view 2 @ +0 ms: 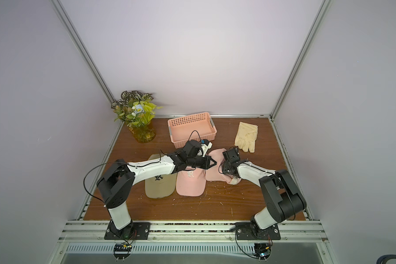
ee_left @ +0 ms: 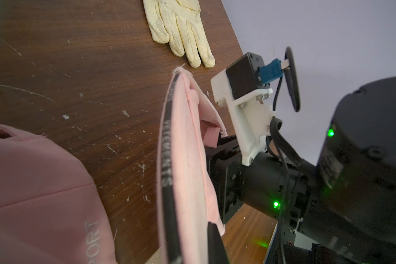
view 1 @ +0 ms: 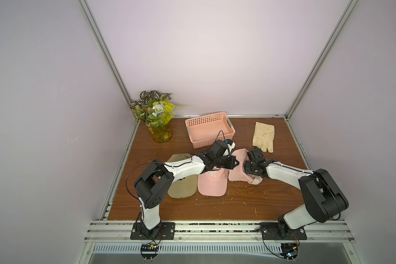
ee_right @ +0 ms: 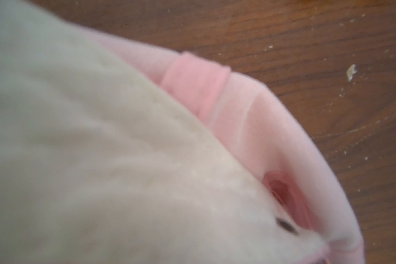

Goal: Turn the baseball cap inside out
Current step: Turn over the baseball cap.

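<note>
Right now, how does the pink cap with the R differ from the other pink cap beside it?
The pink cap with the R lies flat, crown up; the other pink cap is bunched up, one edge lifted. The R cap shows its outer side and letter; the other cap shows a black inner band in the left wrist view. Both are the same pink and sit on the table.

A: Where is the left arm [view 1: 183,169]?
B: Reaching toward the middle, left tool [view 1: 236,163] pinched tight.
A: And the right arm [view 1: 284,174]?
B: Elbow high, forearm angled inward, right tool [view 1: 249,171] tipped downward, near the left; its fingers are about half open.
</note>
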Tool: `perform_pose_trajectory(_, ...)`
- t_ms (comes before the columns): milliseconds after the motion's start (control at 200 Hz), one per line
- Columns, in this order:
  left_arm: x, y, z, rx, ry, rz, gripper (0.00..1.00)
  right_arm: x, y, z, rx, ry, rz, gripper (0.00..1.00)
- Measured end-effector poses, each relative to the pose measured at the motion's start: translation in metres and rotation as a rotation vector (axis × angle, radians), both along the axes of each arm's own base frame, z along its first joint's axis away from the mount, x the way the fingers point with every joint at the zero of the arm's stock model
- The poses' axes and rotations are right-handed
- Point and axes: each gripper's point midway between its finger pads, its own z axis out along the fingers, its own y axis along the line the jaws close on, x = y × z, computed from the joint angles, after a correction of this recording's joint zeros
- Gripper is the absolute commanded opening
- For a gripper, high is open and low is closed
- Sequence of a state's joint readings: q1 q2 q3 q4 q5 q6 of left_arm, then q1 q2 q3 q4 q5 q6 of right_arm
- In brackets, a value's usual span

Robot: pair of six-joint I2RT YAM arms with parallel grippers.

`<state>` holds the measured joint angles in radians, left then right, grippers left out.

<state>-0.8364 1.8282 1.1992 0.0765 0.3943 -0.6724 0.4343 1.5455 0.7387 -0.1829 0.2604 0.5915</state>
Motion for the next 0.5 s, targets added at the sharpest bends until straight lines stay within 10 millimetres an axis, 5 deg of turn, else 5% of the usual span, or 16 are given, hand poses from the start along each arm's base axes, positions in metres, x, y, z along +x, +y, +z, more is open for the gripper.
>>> perform_pose_trajectory(130,0.0013,0.0004,-0.0010,0.006,-0.008,0.002,0.04,0.0021,0.0001,0.0002,0.003,-0.008,-0.009,0.44)
perform_pose_trajectory(420,0.0033,0.0017,-0.0019,0.015,-0.020,0.009,0.03,0.0062,0.0041,0.0004,0.020,-0.028,0.003,0.00)
perform_pose_trajectory(495,0.0032,0.0018,-0.0018,0.015,-0.021,0.009,0.03,0.0057,0.0065,0.0016,0.030,-0.037,0.022,0.00)
